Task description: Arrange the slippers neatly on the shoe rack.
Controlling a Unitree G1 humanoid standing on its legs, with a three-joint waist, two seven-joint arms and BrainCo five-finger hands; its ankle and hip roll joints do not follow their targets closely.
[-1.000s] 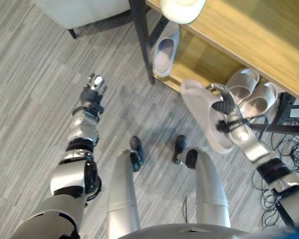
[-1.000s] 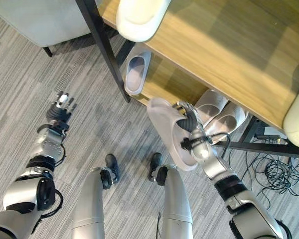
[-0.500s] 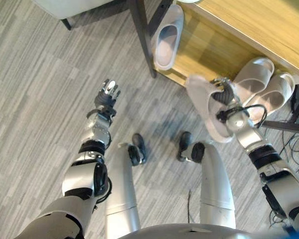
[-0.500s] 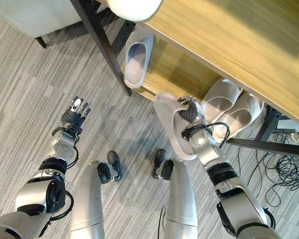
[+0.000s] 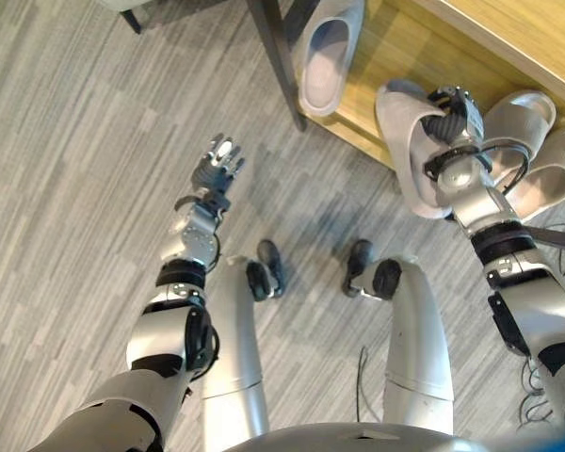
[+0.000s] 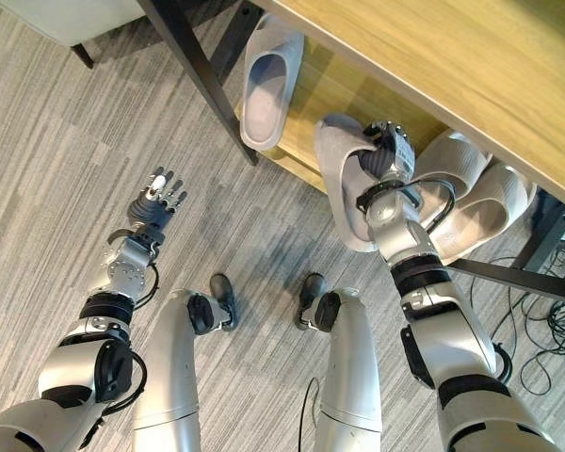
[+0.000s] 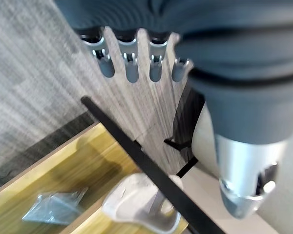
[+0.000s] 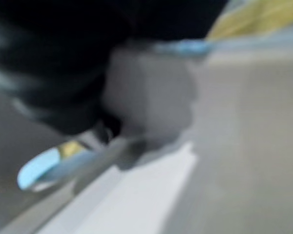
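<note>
A pale grey slipper [image 5: 407, 151] hangs toe-up at the wooden shoe rack's [image 5: 388, 56] lower shelf edge.

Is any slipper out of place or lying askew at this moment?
One is. The right hand grips a grey slipper, tilted at the edge of the lower shelf, not set down. A single slipper lies alone by the rack's leg, angled differently from the pair further right. The left hand is open.
</note>
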